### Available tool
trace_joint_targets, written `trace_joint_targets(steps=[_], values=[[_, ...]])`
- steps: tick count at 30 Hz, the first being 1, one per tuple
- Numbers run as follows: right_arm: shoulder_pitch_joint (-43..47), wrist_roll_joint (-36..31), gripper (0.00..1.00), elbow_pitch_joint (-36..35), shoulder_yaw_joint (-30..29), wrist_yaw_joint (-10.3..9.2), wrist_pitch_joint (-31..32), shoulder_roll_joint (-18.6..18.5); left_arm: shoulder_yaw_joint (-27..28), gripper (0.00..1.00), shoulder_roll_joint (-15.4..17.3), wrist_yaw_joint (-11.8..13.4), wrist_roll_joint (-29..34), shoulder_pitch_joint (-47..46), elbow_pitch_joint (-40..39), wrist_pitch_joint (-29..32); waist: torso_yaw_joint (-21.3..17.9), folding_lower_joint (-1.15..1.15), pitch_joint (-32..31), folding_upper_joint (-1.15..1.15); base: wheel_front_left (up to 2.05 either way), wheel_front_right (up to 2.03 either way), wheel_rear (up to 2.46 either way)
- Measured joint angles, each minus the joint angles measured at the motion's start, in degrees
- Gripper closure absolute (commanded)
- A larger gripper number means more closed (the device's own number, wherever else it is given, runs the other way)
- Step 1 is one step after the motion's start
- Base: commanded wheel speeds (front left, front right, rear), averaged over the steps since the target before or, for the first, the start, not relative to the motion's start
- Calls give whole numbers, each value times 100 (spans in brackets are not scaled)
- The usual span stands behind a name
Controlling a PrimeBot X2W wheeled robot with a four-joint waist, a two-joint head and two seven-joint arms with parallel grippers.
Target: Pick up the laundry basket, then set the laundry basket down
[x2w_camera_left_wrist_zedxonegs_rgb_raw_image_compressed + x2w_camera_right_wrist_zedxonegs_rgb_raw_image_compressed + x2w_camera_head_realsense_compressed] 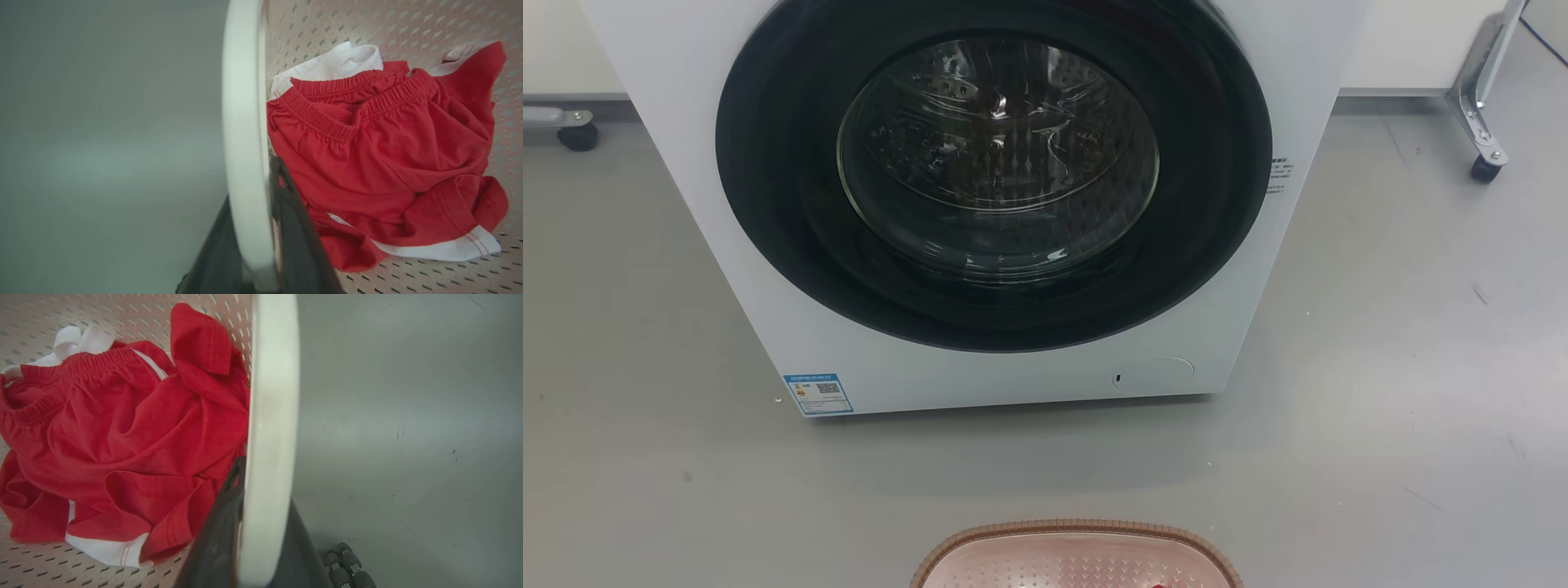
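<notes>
The laundry basket [1078, 529] shows at the bottom centre of the head view, its brown rim just short of the washer [768, 310], which stands on the grey floor [1405, 367]. In the left wrist view the left fingers [294, 228] rise at bottom centre, clamped on either side of a white handle [245, 122]. The right fingers [214, 543] likewise clasp the opposite handle [271, 416]. Red clothing [380, 155] lies inside the basket.
</notes>
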Motion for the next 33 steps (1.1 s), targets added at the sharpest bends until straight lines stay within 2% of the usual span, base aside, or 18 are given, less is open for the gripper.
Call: trace_joint_targets(steps=[23, 33], values=[[-39, 212, 100, 100, 153, 1, -2, 19, -144, 100, -2, 22, -214, -21, 57, 0, -12, 0, 45, 1, 0, 0, 0], [-278, 302, 100, 101, 155, 1, -53, 14, -181, 100, 1, 48, -237, -241, 22, -1, -21, 1, 272, 1, 0, 0, 0]])
